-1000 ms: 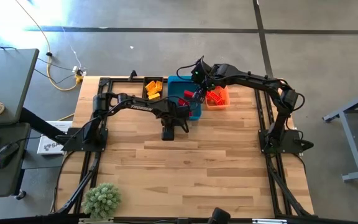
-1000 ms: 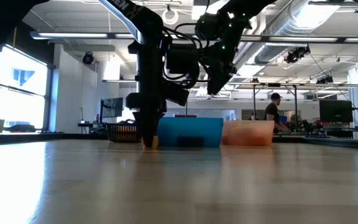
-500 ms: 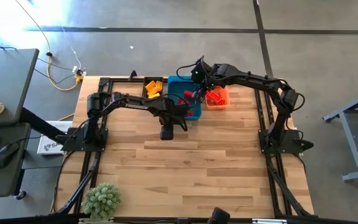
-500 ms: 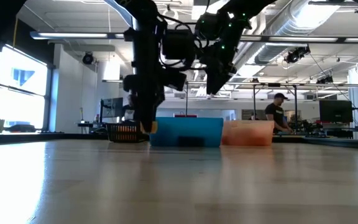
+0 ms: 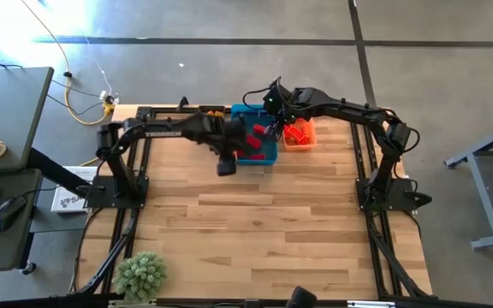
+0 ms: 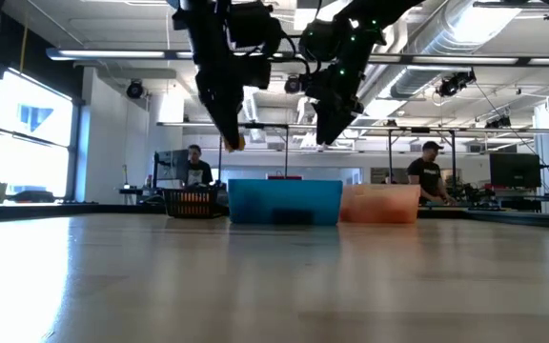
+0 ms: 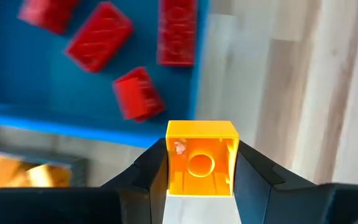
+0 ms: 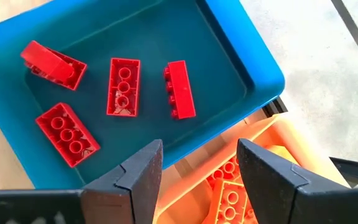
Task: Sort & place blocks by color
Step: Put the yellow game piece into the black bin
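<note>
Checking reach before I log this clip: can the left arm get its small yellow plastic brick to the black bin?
Probably yes. The left gripper, shut on the yellow brick, hangs raised above the table beside the blue bin; the black bin next door appears unobstructed.

Four red blocks [image 8: 122, 86] lie in the blue bin [image 8: 229, 56]. The block [image 7: 202, 158] is yellow (studded underside showing); the neighbouring bin [image 8: 272, 134] is orange.

We see a grey concrete floor [image 5: 229, 51], a pale wooden plank surface [image 5: 255, 231], bright tall windows [image 6: 36, 124], silver ceiling ducts [image 6: 465, 38] and two people [image 6: 195, 164] at distant desks.
</note>
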